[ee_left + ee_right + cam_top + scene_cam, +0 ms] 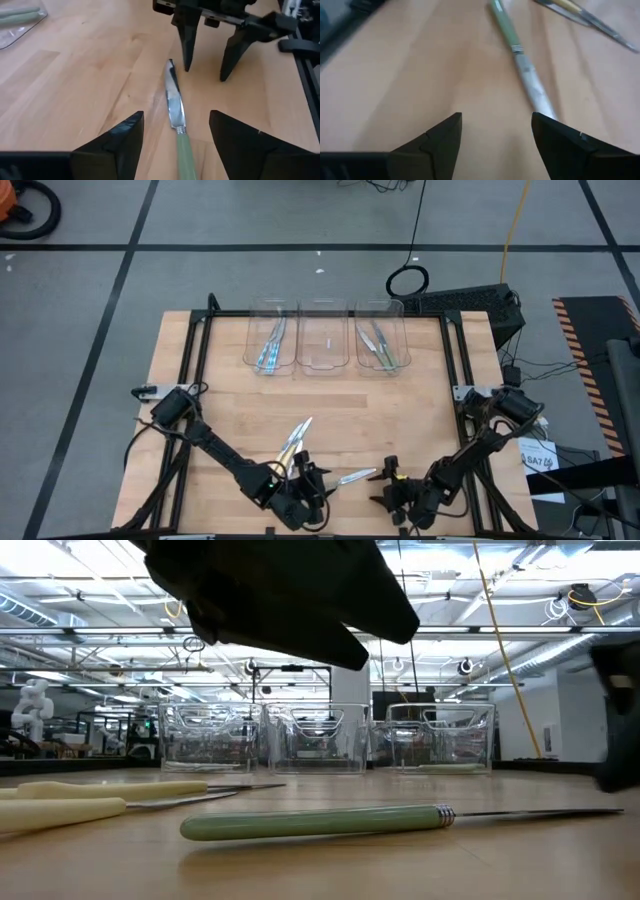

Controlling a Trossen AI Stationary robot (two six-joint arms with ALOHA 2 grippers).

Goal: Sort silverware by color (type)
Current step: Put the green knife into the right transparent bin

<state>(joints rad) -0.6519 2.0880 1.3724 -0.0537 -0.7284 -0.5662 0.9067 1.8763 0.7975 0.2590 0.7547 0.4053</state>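
Pale wooden planks make up the table top (420, 410), which sits inside a dark frame on a grey floor marked with black lines.

Nearest the front edge, both arms are folded low over the wood. The left gripper (312, 477) stands with its jaws apart, and between its dark fingers (117, 145) lies a slim knife with a green handle and a silvery blade (175, 115). The knife lies flat on the wood, clear of both fingers, with its blade toward the other arm. The right gripper (392, 480) faces it from the other side, jaws also apart and empty; in the left wrist view its two fingers point down just beyond the blade's tip, and whether either touches the tip cannot be told.

Just behind the left gripper, three pale yellow-handled utensils (293, 442) lie close together on the bare wood, slanting toward the back.

Along the far edge stand three clear plastic bins in a row. The left bin (272, 340) holds blue-handled utensils (270, 348). The middle bin (324, 340) shows nothing that can be made out. The right bin (380, 340) holds green-handled utensils (383, 348).

Beyond the table, black cables and a yellow cord lie on the floor.
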